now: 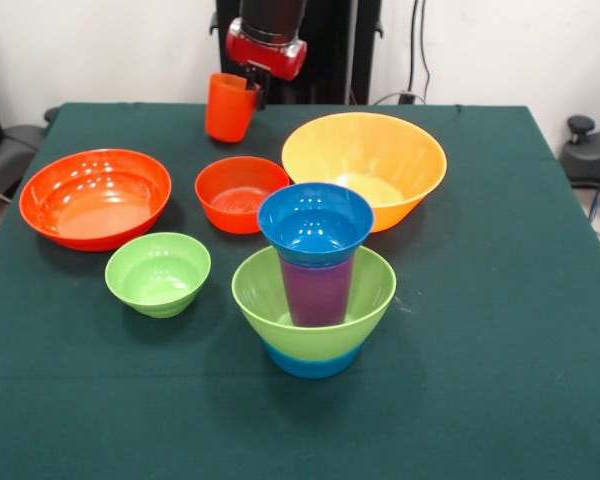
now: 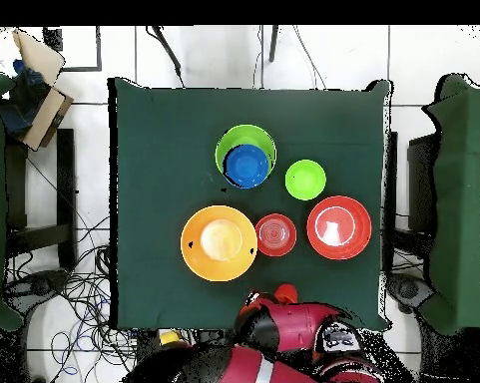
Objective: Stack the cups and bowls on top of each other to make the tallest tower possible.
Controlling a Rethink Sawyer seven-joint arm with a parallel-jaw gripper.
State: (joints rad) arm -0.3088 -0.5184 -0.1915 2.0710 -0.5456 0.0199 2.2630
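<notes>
Tower (image 1: 315, 290) near-centre on bench (image 1: 500, 350) so far: green on lt-blue bowl, purple cup, dk-blue bowl atop; hand (image 1: 250, 88) at far edge holds orange cup (image 1: 229, 107) aloft, four bowls left.

My arm (image 1: 271, 20): black cylindrical link ending in a glossy red collar (image 1: 266, 50), small dark gripper (image 1: 254, 88) hardware under it. From overhead, bulky red shells (image 2: 301, 327) with black joints, a white stripe (image 2: 262, 372) and a round black-and-white marking (image 2: 335, 340).

red arm (image 1: 267, 40) at table's far edge, pincer (image 1: 252, 92) gripping orange-red cup (image 1: 229, 107)
</notes>
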